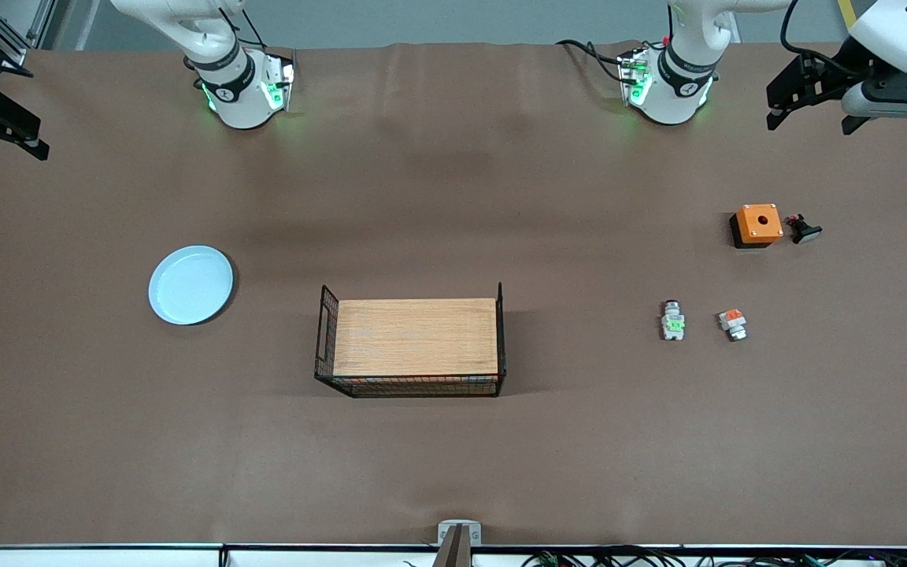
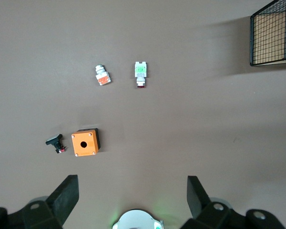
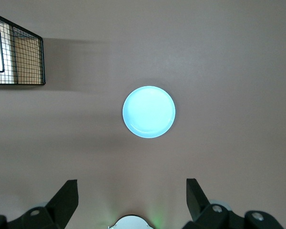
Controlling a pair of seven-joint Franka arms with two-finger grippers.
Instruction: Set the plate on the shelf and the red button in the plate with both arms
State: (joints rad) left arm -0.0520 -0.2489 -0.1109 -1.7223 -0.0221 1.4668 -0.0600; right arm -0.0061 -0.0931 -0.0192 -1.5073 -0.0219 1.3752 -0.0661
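The pale blue plate (image 1: 190, 284) (image 3: 148, 111) lies flat on the brown table toward the right arm's end. The red button (image 1: 673, 320) (image 2: 141, 72), a small white part with a green block, lies toward the left arm's end. My left gripper (image 2: 132, 177) (image 1: 809, 124) hangs open and empty, high over the table near the left arm's base, well apart from the button. My right gripper (image 3: 131, 181) is open and empty too, high above the table with the plate below it. It is at the left edge of the front view.
A wire basket with a wooden top (image 1: 414, 339) (image 2: 274, 33) (image 3: 16, 52) stands mid-table. Beside the red button lies a similar part with an orange block (image 1: 733, 324) (image 2: 103, 76). Farther from the front camera sit an orange box with a hole (image 1: 757, 225) (image 2: 85, 142) and a small black part (image 1: 804, 229) (image 2: 56, 142).
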